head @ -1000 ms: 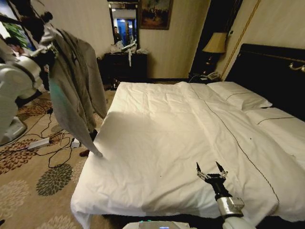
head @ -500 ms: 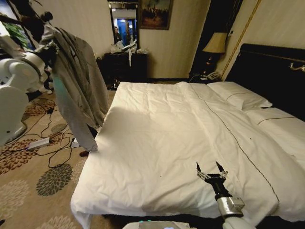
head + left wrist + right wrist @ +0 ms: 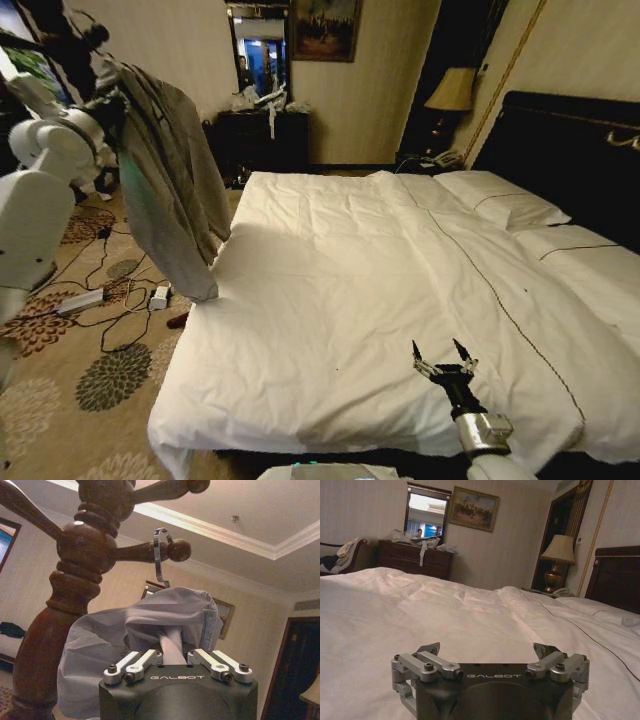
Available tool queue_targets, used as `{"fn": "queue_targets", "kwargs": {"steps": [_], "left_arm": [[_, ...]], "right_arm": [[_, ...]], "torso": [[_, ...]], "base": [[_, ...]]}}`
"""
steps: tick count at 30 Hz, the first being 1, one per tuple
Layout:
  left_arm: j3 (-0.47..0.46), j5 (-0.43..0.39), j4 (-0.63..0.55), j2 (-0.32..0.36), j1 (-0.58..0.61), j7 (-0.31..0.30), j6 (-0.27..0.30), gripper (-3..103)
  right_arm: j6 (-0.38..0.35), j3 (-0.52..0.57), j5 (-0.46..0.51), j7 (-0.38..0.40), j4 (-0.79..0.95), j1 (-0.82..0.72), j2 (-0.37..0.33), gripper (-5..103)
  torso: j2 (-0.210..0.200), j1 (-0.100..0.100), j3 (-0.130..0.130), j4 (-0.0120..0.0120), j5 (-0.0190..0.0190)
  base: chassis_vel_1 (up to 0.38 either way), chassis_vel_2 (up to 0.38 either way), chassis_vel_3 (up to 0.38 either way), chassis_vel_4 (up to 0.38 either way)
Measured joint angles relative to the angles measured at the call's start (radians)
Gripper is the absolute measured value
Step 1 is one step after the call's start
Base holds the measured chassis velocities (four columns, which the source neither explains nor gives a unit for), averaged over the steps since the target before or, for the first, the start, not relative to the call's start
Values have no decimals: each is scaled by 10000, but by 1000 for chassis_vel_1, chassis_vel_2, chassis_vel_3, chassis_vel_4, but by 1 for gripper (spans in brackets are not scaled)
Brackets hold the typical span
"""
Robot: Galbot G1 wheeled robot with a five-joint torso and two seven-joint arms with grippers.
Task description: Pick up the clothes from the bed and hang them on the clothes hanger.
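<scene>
Left end effector [image 3: 174, 656] clenched on the clothes [image 3: 150, 630], gripping a bunched fold of the grey cloth right at its fingers [image 3: 134, 663], raised high at far left of the scene beside the coat stand [image 3: 75, 580]. Clothes are off the bed [image 3: 350, 290], hanging from the clothes hanger [image 3: 159, 555]; only its silver hook shows, curved over a knobbed peg of the stand, cannot tell if it bears fully on the peg. In head view the clothes [image 3: 175, 180] drape down long over the floor at the bed's left side, the lowest hem just beside the duvet edge; contact with it unclear. White left arm [image 3: 40, 190] reaches up to the garment from the left edge.

Right end effector [image 3: 443, 357] released, fingers spread, low over the near part of the white duvet, well apart from the clothes; wrist view shows both fingertips [image 3: 431, 649] parted with nothing between them. Cables [image 3: 100, 300] and a power strip lie on the patterned carpet left of the bed
</scene>
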Motion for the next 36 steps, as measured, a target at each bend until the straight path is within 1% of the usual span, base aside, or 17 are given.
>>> {"fn": "queue_targets", "kwargs": {"steps": [12, 13, 14, 16, 17, 18, 20, 23, 24, 26, 27, 29, 30, 32, 33, 35, 36], "left_arm": [[-67, 65, -239, 132, 296, 78, 111, 15], [-48, 54, -321, 228, 297, 124, 149, 12], [-46, 54, -355, 266, 295, 141, 149, 17], [-46, 53, -372, 283, 292, 148, 149, 17], [-60, 50, -402, 296, 286, 150, 152, 28], [-80, 45, -433, 297, 285, 143, 152, 33], [-89, 44, -463, 299, 285, 118, 152, 33], [-127, 47, -590, 331, 325, 32, 152, 49], [-127, 47, -590, 331, 325, 32, 152, 49], [-178, 49, -704, 375, 406, -14, 180, 60], [-178, 49, -704, 375, 406, -14, 180, 60], [-217, 50, -803, 427, 480, -58, 198, 71], [-226, 50, -835, 448, 500, -68, 204, 71], [-282, 46, -988, 547, 592, -85, 220, 82], [-282, 46, -988, 547, 592, -85, 220, 82], [-364, 35, -1193, 686, 725, -124, 255, 92], [-364, 35, -1193, 686, 725, -124, 255, 92]], "right_arm": [[0, 0, 0, 0, 0, 0, 0, 100], [0, 0, 0, 0, 0, 0, 0, 100], [0, 0, 0, 0, 0, 0, -1, 100], [0, 0, 0, 0, 0, 0, -1, 100], [0, 0, 0, 0, 0, 0, 0, 100], [0, 0, 0, 0, 0, 0, 0, 100], [0, 0, 0, 0, 0, 0, 0, 100], [0, 0, 0, 0, 0, 0, 0, 100], [0, 0, 0, 0, 0, 0, 0, 100], [0, 0, 0, 0, 0, 0, -1, 100], [0, 0, 0, 0, 0, 0, -1, 100], [0, 0, 0, 0, 0, 0, -1, 100], [0, 0, 0, 0, 0, 0, 0, 100], [0, 0, 0, 0, 0, 0, 0, 100], [0, 0, 0, 0, 0, 0, 0, 100], [0, 0, 0, 0, 0, 0, -1, 100], [0, 0, 0, 0, 0, 0, -1, 100]], "torso": [[0, 0, 0, -2, 0], [1, 0, 0, -2, 0], [1, 0, 0, -1, 0], [2, 0, -1, 0, 0], [1, -1, -1, 1, 0], [1, -1, 0, 0, 0], [2, -1, -1, -1, 0], [1, 0, 0, -4, 1], [1, 0, 0, -4, 1], [1, -1, -1, -2, 0], [1, -1, -1, -2, 0], [1, 0, -1, -1, 0], [1, -1, 0, -2, 0], [2, 0, 0, -3, 1], [2, 0, 0, -3, 1], [2, -1, 0, -1, 0], [2, -1, 0, -1, 0]], "base": [[0, 0, 0, 0], [0, 0, 0, 0], [0, 0, 0, 0], [0, 0, 0, 0], [0, 0, 0, 0], [0, 0, 0, 0], [0, 0, 0, 0], [0, 0, 0, 0], [0, 0, 0, 0], [0, 0, 0, 0], [0, 0, 0, 0], [0, 0, 0, 0], [0, 0, 0, 0], [0, 0, 0, 0], [0, 0, 0, 0], [0, 0, 0, 0], [0, 0, 0, 0]]}}
